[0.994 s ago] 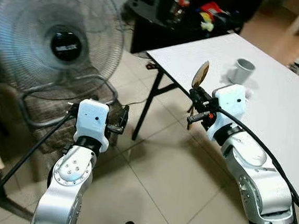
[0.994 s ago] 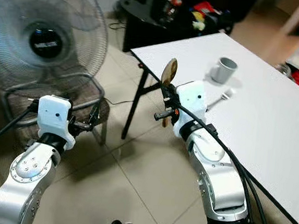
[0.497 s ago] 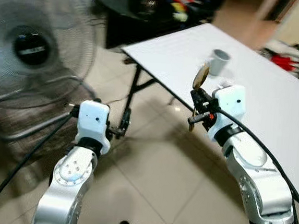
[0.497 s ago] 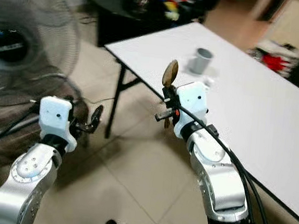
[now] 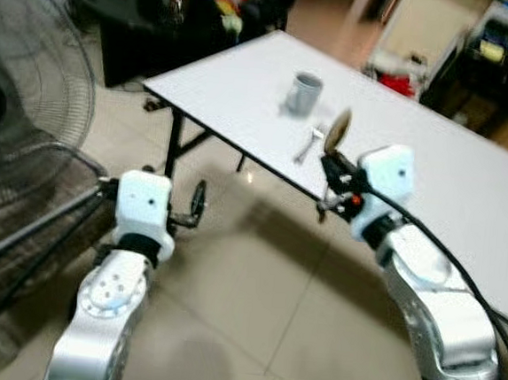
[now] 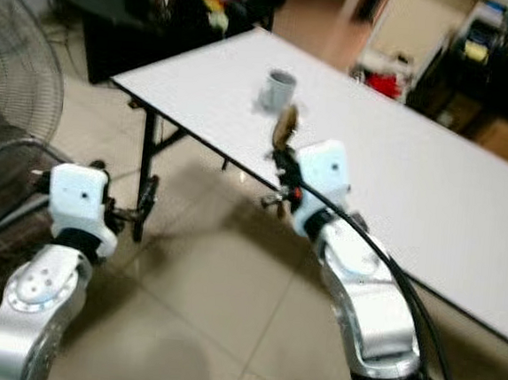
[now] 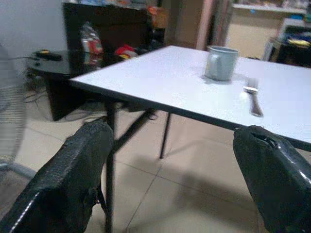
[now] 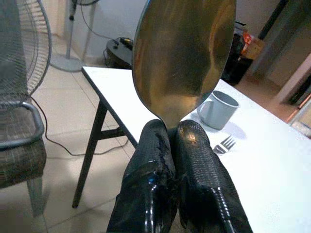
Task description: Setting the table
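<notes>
My right gripper [image 5: 330, 170] is shut on the neck of a brass-coloured spoon [image 8: 182, 53], held upright with its bowl on top, just short of the white table's [image 5: 237, 77] near edge. On the table stand a grey mug [image 5: 304, 92] and a silver fork [image 5: 310, 144] lying beside it, both just beyond the spoon. My left gripper [image 5: 196, 208] hangs open and empty over the tiled floor, left of the table; its wrist view looks between wide-apart fingers [image 7: 63, 179] at the mug [image 7: 221, 62] and fork [image 7: 253, 97].
A large standing fan [image 5: 18, 89] and a woven chair seat [image 5: 17, 249] are at the left. A black low table [image 5: 154, 8] with clutter stands behind the white table's far end. Dark shelves [image 5: 505, 61] stand at the back right. Tiled floor [image 5: 255, 279] lies between my arms.
The whole picture has shifted: the camera has turned, so the table, mug and fork now sit nearer the middle and the fan at the left edge. Both grippers have moved with the camera.
</notes>
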Motion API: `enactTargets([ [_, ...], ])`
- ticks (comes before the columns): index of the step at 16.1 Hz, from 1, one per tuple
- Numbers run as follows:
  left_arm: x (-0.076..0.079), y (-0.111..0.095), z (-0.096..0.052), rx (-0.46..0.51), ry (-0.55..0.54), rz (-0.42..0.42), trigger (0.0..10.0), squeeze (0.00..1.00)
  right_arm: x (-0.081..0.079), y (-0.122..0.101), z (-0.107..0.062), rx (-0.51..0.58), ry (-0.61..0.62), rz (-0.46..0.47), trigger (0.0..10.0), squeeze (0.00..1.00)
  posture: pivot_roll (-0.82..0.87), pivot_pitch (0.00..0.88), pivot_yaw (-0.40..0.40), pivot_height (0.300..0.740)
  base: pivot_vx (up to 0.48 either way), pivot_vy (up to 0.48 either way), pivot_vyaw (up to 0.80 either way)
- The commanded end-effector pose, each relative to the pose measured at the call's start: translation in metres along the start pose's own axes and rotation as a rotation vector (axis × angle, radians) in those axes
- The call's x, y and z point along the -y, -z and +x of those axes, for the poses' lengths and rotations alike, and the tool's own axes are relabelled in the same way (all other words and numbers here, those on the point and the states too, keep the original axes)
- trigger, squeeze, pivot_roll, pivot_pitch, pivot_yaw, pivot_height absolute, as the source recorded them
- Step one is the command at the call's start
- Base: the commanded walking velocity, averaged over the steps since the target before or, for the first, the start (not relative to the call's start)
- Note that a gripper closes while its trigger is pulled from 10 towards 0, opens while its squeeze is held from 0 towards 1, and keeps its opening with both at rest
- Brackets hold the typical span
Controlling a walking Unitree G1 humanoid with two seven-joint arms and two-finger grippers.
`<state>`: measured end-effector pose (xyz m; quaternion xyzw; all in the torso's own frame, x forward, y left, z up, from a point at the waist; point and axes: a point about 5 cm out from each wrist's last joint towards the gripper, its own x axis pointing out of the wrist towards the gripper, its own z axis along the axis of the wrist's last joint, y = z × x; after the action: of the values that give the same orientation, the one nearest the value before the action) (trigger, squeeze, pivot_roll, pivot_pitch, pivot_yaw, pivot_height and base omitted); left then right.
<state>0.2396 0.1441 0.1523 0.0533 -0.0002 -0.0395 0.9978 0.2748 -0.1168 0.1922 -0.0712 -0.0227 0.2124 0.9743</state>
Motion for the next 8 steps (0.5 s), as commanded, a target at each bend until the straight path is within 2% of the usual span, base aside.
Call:
enactTargets([
  [1, 0.0108, -0.0025, 0.0009, 0.007, 0.043, -0.017, 10.0, 0.0, 0.0128, 0.0041, -0.0058, -0.026, 0.052, -0.011, 10.0, 0.0, 0.05, 0.0, -0.129, 0.74, 0.0, 0.311, -0.8],
  [7, 0.0111, -0.0033, 0.0042, 0.01, 0.062, -0.007, 10.0, 0.0, 0.0139, 0.0048, -0.0093, -0.031, 0.077, -0.008, 10.0, 0.0, 0.04, 0.0, -0.109, 0.74, 0.0, 0.435, -0.8],
  [8, 0.01, -0.0045, 0.0056, 0.017, 0.061, 0.012, 10.0, 0.0, 0.0133, 0.0048, -0.0094, -0.031, 0.079, -0.006, 10.0, 0.0, 0.04, 0.0, -0.105, 0.74, 0.0, 0.0, -0.8],
])
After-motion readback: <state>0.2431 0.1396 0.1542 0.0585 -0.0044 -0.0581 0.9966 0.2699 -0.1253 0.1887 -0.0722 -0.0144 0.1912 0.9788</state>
